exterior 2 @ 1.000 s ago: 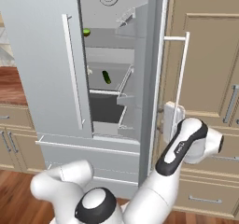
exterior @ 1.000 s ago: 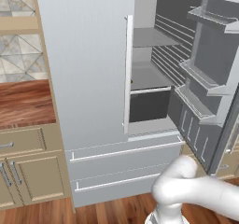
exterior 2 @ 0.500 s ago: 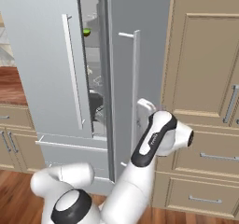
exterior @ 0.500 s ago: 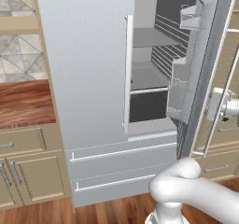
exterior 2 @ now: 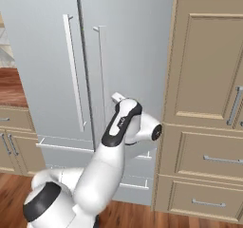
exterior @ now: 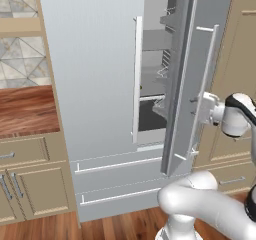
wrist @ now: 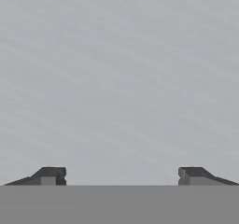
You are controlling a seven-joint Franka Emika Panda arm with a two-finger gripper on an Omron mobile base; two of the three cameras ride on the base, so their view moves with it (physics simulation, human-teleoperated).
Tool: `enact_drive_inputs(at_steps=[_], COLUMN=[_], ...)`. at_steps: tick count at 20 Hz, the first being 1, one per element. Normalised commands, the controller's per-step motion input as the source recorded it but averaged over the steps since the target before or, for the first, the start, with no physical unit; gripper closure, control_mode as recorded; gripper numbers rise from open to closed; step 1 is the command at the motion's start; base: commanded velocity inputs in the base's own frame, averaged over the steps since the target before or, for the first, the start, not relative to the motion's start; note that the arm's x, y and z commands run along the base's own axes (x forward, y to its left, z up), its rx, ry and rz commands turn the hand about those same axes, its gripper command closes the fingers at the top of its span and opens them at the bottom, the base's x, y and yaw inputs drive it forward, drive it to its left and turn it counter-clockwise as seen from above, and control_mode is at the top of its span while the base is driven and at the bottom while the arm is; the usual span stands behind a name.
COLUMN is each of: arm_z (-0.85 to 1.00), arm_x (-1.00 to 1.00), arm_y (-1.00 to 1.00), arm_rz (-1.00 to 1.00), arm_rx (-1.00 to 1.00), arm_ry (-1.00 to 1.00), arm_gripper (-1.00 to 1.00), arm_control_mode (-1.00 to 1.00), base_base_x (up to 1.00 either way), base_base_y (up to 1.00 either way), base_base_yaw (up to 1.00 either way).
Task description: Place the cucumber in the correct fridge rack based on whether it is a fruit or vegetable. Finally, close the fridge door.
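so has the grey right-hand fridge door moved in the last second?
Yes. The grey right-hand fridge door swung toward the shut left fridge door, nearly closing.

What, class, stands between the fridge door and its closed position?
Nothing visible. The grey steel fridge door stands partly ajar, a clear gap left beside the closed left door. The open claw faces its flat grey front.

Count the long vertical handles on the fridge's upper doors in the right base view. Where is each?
2: one handle on the left door, one handle on the right door, either side of the centre seam.
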Motion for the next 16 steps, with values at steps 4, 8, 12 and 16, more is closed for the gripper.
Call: enact_drive_inputs(at_steps=[4, 8, 12, 16], arm_z=[0.19, 0.24, 0.25, 0.21], arm_x=[0.38, 0.29, 0.26, 0.34], arm_y=[0.75, 0.50, 0.25, 0.07], arm_rz=[-0.29, -0.41, -0.41, -0.36], arm_rx=[-0.07, -0.02, 0.00, 0.00], arm_ry=[-0.01, 0.00, 0.04, 0.11], arm_gripper=[-1.00, -1.00, -1.00, -1.00], arm_control_mode=[-1.00, -1.00, -1.00, -1.00], base_base_x=[0.00, 0.00, 0.00, 0.00], base_base_y=[0.00, 0.00, 0.00, 0.00], base_base_yaw=[0.00, 0.00, 0.00, 0.00])
